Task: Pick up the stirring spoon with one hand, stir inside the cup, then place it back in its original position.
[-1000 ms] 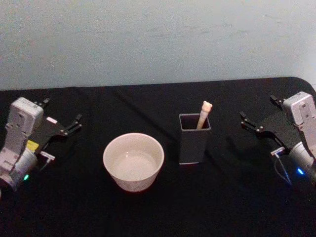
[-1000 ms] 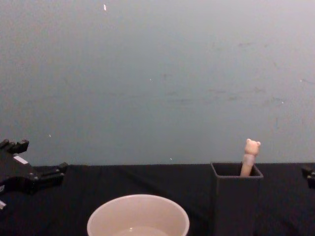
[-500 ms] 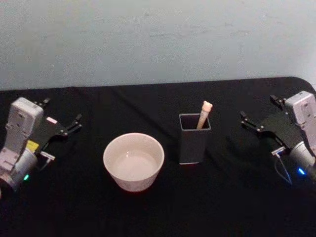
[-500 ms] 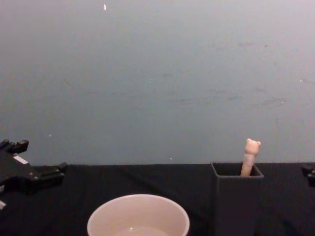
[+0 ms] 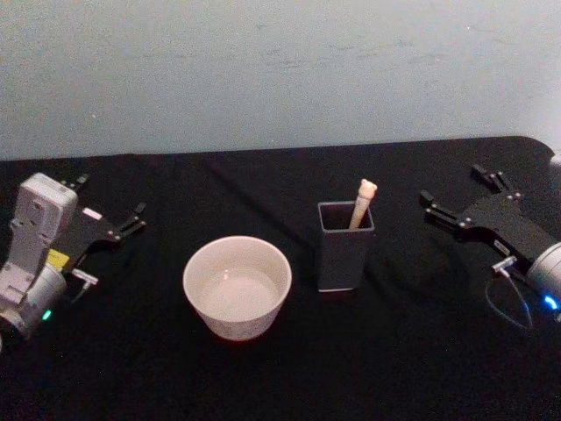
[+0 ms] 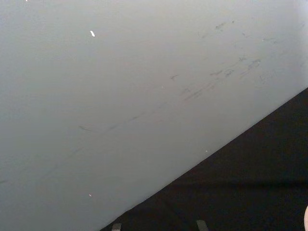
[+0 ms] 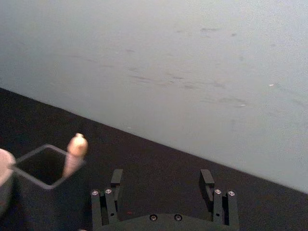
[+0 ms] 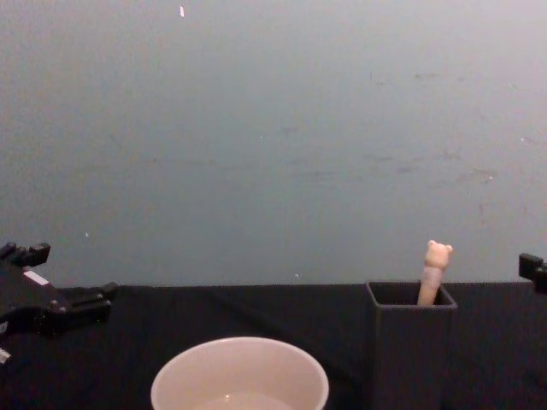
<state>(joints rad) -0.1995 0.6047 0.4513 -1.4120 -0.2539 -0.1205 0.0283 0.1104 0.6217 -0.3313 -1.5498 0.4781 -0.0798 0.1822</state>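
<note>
Beige and nearly upright, the stirring spoon [image 5: 361, 203] stands in the dark grey holder [image 5: 344, 254], just right of the cup [image 5: 237, 303]. Its bear head points up and leans slightly right, and its bowl is hidden inside. To the right, the right hand [image 5: 451, 182] hangs with fingers wide apart, empty. At the desk [image 5: 394, 351] left edge, the left hand [image 5: 112, 195] is also spread and empty.
</note>
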